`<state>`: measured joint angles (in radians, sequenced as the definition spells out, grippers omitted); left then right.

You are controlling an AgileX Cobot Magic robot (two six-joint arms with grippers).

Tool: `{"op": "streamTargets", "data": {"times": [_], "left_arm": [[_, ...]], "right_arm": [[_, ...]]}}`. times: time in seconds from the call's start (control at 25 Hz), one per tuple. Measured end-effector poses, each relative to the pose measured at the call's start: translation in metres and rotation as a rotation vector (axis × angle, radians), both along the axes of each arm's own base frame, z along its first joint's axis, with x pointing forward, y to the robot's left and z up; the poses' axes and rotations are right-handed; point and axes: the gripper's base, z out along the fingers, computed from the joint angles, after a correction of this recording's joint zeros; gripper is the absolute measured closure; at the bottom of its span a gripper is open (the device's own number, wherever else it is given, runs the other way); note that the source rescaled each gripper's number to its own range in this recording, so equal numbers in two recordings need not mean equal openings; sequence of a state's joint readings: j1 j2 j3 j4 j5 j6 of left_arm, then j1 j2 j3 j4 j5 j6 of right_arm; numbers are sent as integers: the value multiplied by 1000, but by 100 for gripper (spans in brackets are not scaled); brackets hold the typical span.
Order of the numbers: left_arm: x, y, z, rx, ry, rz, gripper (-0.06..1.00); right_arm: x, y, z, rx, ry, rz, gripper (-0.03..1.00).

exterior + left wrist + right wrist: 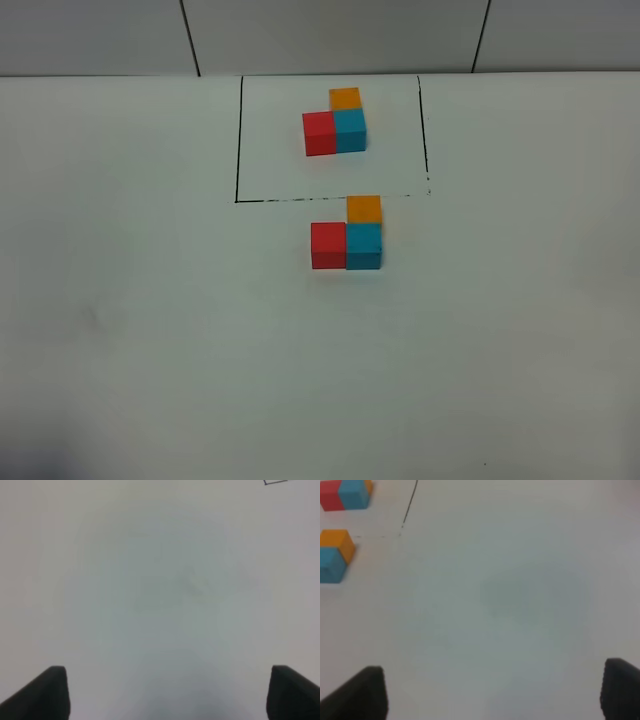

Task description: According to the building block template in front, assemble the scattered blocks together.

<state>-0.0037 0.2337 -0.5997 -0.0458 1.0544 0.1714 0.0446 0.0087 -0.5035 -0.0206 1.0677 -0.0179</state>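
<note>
Three scattered blocks (347,239) sat joined, ahead and inboard of the right end effector (492,692), the nearer one; both it and the left end effector (167,692) gaped empty.

White matte tabletop (150,330) filled nearly whole exterior view; plain, w/ faint smudge at left. Pale wall (330,35) ran along far edge, split by two thin dark seams (190,38) slanting down to table line. Soft grey shading across tabletop in both wrist views.
</note>
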Motion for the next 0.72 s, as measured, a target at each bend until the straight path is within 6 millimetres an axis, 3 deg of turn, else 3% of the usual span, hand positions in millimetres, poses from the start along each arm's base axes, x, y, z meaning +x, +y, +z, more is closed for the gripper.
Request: {"op": "streamTargets", "data": {"times": [0.36, 0.72], "left_arm": [[-29, -5, -22, 14, -154, -78, 21], [-31, -7, -25, 5, -143, -102, 23]], "right_arm": [[0, 0, 0, 0, 0, 0, 24], [0, 0, 0, 0, 0, 0, 24]]}}
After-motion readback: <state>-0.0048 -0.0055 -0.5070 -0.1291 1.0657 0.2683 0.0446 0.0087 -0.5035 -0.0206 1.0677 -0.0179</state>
